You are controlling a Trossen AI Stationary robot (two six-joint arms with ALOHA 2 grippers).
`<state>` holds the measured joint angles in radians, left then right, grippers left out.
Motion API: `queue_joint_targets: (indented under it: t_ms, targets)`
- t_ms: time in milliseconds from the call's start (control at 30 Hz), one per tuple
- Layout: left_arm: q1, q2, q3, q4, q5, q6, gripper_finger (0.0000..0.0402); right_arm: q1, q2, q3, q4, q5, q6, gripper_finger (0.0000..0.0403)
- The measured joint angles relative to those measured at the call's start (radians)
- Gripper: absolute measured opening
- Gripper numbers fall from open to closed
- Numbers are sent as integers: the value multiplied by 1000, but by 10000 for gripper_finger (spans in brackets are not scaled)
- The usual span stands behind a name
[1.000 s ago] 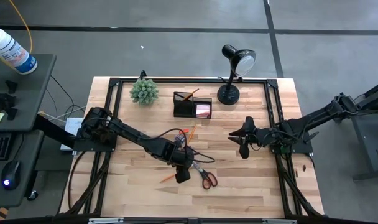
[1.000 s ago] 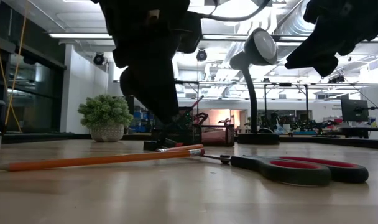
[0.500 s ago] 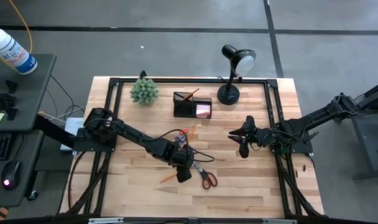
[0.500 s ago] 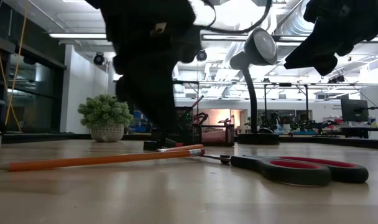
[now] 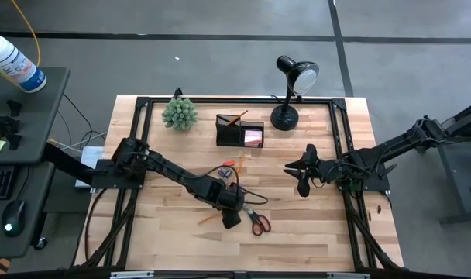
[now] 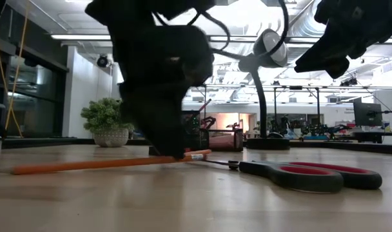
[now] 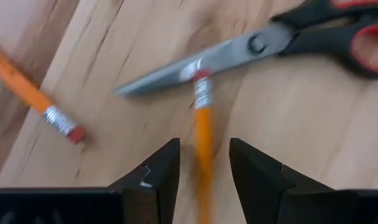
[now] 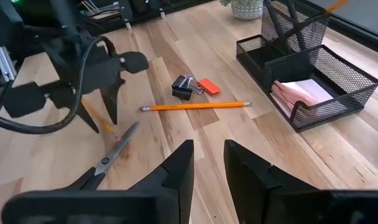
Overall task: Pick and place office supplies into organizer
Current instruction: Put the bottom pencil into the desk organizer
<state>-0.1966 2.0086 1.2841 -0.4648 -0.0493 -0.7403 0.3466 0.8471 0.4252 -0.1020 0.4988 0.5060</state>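
Here the left gripper stands low over the worktop, jaws apart astride an orange pencil beside the scissors, seemingly to grasp it; right gripper waits, jaws slightly parted, empty.

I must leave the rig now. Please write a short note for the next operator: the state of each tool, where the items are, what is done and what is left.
Left tool: open, down at the table, fingers on either side of an orange pencil next to the scissors. Nothing gripped yet.
Right tool: waiting above the table's right side, fingers a little apart, holding nothing.
Done: the organizer already holds a pencil in its cup section and the pink sticky-note pad in its low compartment.
Left: the pencil under the left tool, the scissors, a second pencil, a black binder clip and a small orange piece, all on the table.
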Motion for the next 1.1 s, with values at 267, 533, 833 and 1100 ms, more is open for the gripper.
queue_joint_targets:
  t_ms: [267, 533, 833, 1100]
  targets:
    - [1, 20, 0, 41, 8, -21, 127, 0, 2, 0, 2, 2, -3, 83]
    - [8, 22, 2, 23, 17, -2, 126, 0, 2, 0, 2, 3, -9, 83]
    - [21, 36, 2, 10, 21, 11, 117, 0, 2, 0, 2, 3, -7, 83]
    - [22, 36, 0, 4, 12, 53, 11, 0, 2, 0, 2, 9, 13, 83]
